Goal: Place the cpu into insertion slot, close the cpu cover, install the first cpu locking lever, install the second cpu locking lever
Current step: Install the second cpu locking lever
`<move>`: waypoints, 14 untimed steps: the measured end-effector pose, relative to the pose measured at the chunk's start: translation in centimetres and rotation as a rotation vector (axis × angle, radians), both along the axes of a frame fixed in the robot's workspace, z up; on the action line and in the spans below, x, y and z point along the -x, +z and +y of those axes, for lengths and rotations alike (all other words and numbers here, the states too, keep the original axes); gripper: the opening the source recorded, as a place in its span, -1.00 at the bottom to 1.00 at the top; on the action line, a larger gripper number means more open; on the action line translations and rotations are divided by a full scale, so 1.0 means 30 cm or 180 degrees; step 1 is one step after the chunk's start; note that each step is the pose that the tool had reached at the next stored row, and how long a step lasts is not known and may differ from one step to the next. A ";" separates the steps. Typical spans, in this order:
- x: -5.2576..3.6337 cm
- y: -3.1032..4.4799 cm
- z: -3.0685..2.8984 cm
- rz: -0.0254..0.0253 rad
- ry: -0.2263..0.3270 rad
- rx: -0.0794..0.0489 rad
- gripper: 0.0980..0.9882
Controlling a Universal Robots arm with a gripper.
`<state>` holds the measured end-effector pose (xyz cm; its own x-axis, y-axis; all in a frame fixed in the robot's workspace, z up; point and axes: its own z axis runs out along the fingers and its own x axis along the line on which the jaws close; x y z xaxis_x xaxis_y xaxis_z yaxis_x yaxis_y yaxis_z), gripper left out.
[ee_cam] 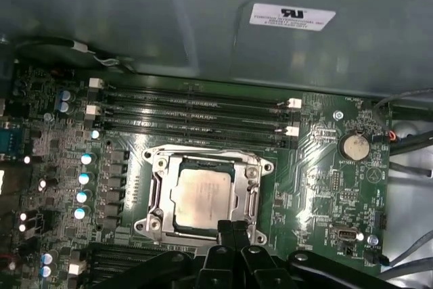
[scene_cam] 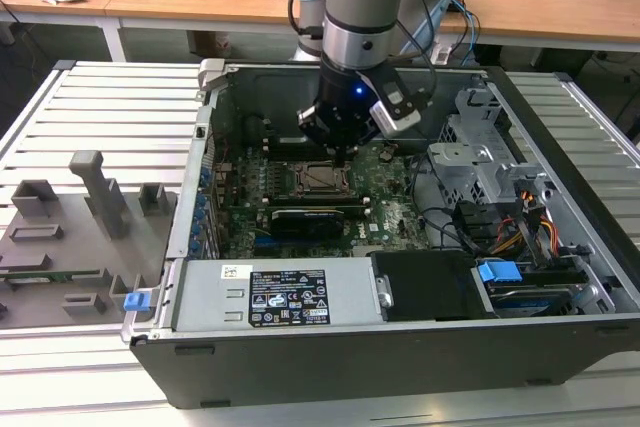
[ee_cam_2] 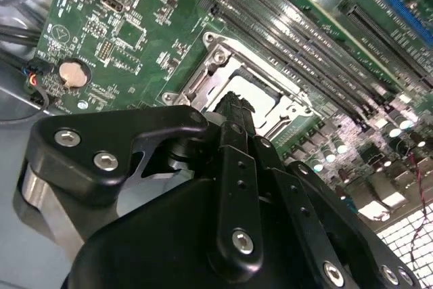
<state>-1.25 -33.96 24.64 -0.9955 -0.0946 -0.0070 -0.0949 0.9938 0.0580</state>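
The cpu [ee_cam: 203, 197] lies flat in the insertion slot [ee_cam: 157, 225] on the green motherboard [ee_cam: 318, 187], its silver face up. The cpu cover [ee_cam: 203, 161], a metal frame, lies down around it, so the chip shows through its window. In the exterior view the socket with the cpu [scene_cam: 322, 178] sits mid-board. My gripper [ee_cam: 233, 229] hovers just over the socket's edge, its black fingers pressed together and holding nothing. In the second wrist view the gripper [ee_cam_2: 233, 107] points at the cpu cover [ee_cam_2: 220, 55]. Thin metal levers run along the socket's sides; I cannot tell whether they are latched.
Long black memory slots [ee_cam: 193, 113] run beside the socket. A coin battery [ee_cam: 353, 145] sits on the board. A black card [scene_cam: 305, 219] lies across the board. The case holds a drive cage [scene_cam: 480, 162], cables [scene_cam: 500, 232] and a power supply [scene_cam: 285, 297]. Grey fixtures [scene_cam: 90, 197] stand outside.
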 end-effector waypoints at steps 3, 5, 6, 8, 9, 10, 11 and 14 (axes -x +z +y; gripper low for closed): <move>0.000 0.000 -0.009 0.0000 -0.0001 0.0000 -0.98; 0.000 0.000 -0.011 0.0001 0.0000 -0.0003 -0.98; 0.000 0.000 -0.011 0.0002 0.0000 -0.0006 -0.98; 0.000 0.000 -0.015 0.0003 0.0000 -0.0009 -0.98; 0.000 0.000 -0.017 0.0003 0.0000 -0.0008 -0.98; 0.000 0.000 -0.020 0.0003 0.0000 -0.0009 -0.98; 0.000 0.000 -0.029 0.0003 0.0000 -0.0010 -0.98; 0.000 0.000 -0.053 0.0003 0.0000 -0.0027 -0.98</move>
<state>-1.25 -35.56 24.64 -0.9955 -0.0945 -0.0069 -0.0947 0.9933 0.0665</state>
